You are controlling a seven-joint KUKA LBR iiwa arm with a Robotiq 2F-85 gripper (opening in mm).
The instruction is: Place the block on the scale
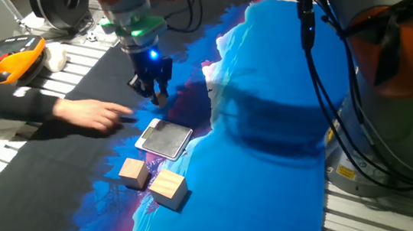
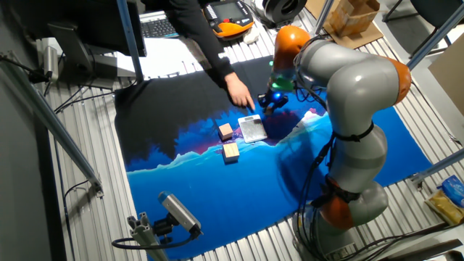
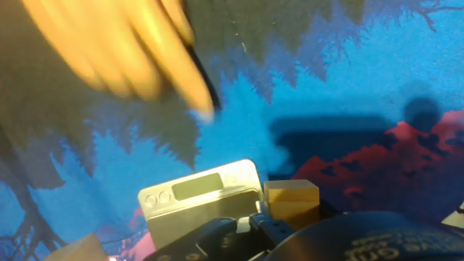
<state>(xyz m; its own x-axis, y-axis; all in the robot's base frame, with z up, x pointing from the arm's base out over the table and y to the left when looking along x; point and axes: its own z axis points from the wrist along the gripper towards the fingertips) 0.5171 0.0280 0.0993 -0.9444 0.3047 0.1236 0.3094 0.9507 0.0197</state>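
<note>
My gripper hangs well above the cloth, beyond the far edge of the scale. It is shut on the block, a small light-brown wooden cube. In the hand view the block sits at my fingertips, right beside the scale's display end. The scale is a flat dark grey plate with a white rim and nothing on it. In the other fixed view my gripper is up and to the right of the scale.
A person's hand reaches in over the black cloth just left of my gripper; it is blurred in the hand view. Two larger wooden cubes stand in front of the scale. An orange pendant lies at the far left.
</note>
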